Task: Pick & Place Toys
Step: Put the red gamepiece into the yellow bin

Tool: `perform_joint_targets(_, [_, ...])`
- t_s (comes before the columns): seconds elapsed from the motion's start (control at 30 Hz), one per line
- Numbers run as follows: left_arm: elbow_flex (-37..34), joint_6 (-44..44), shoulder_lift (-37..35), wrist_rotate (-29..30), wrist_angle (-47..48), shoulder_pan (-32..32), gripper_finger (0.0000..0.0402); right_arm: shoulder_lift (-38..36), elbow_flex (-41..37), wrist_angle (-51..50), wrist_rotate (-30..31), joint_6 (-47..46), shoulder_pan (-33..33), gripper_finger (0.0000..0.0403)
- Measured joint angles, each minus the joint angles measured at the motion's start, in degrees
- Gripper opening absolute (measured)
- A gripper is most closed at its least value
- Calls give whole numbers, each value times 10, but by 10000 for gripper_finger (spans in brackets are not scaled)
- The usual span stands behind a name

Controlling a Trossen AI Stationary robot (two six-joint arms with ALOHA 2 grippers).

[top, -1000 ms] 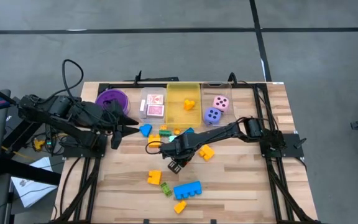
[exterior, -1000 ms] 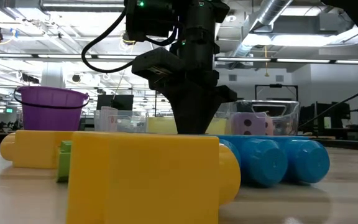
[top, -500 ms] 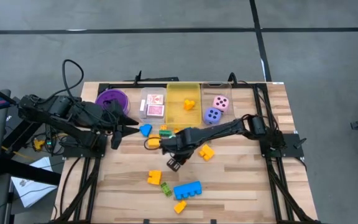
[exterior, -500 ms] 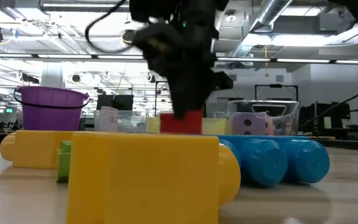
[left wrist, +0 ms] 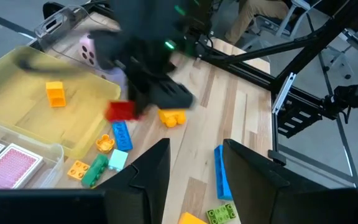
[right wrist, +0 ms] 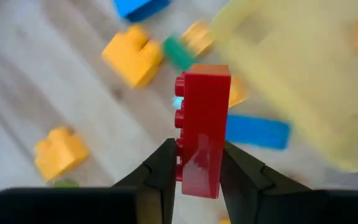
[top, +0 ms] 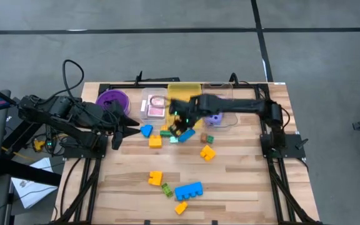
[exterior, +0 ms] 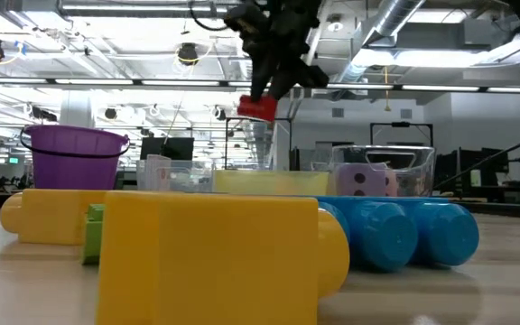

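Note:
My right gripper (top: 179,122) is shut on a red brick (right wrist: 202,130), high above the table by the near edge of the yellow bin (top: 185,103); the brick also shows in the low view (exterior: 256,107) and in the left wrist view (left wrist: 121,111). My left gripper (top: 127,128) waits open and empty at the table's left, near the purple bowl (top: 112,100). A small orange block (top: 190,105) lies in the yellow bin. Cards (top: 156,106) and two dice (top: 217,109) lie in the clear bins. My right gripper pinches the red brick between its two fingers, one finger (right wrist: 161,167) on the studded face (right wrist: 180,144) and the other on the opposite face. The fingers come from above, pointing down. The brick hangs at the fingers' free ends (exterior: 262,101), lifted clear of the table.
Loose blocks lie on the table: a blue one (top: 145,130), an orange one (top: 155,141), a small cluster (top: 183,134) before the yellow bin, yellow ones (top: 207,152) (top: 155,179), a green one (top: 166,187), a large blue one (top: 188,190) and a yellow one (top: 181,207) near the front.
My right gripper has taken the red brick off the table's middle, lifted it clear and carried it up and toward the far edge, to the yellow bin's near side. An orange block shows where the arm had been.

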State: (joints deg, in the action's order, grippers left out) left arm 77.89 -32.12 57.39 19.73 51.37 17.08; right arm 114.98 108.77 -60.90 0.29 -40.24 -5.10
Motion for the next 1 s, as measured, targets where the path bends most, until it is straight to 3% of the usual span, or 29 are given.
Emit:
perform_joint_targets(0.57, [0, -29, 1, 18, 0, 0, 145, 5, -2, 29, -5, 62, -166, 93])
perform_joint_targets(0.87, [0, -40, 11, 43, -1, 0, 145, 6, -89, 65, -110, 96, -191, 93])
perform_joint_targets(1.0, [0, -40, 15, 43, -1, 0, 145, 6, -128, 98, -105, 102, -191, 93])
